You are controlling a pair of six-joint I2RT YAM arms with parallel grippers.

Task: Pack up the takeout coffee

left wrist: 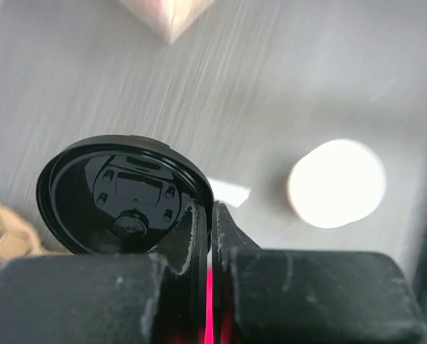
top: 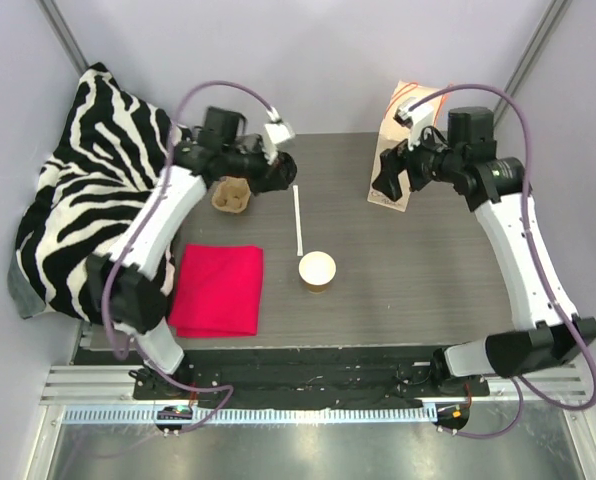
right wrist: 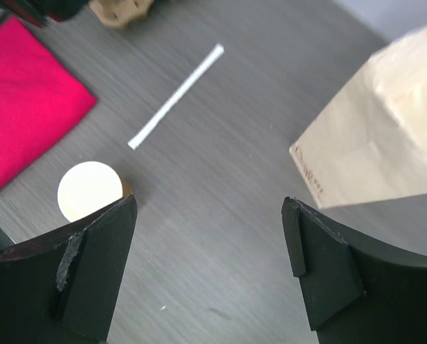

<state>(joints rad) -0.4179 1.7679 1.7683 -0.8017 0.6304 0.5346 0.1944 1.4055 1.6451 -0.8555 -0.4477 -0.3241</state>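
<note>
- Gripping the round black lid [left wrist: 120, 197] by its rim with the left jaws, clenched tight, with the lid's underside toward the wrist camera.
- Standing upright and uncovered near the middle of the desk [top: 418, 260]: the brown paper cup [top: 317, 270], pale inside showing, apart from the lid.
- Lying just behind the cup: a white straw [top: 298, 222].
- Spread wide around nothing: the right jaws, close beside the kraft paper bag [right wrist: 385, 129].
- Left of the cup: a folded red cloth [top: 218, 290]; behind it, the tan pulp carrier [top: 232, 194], near the left jaws.
</note>
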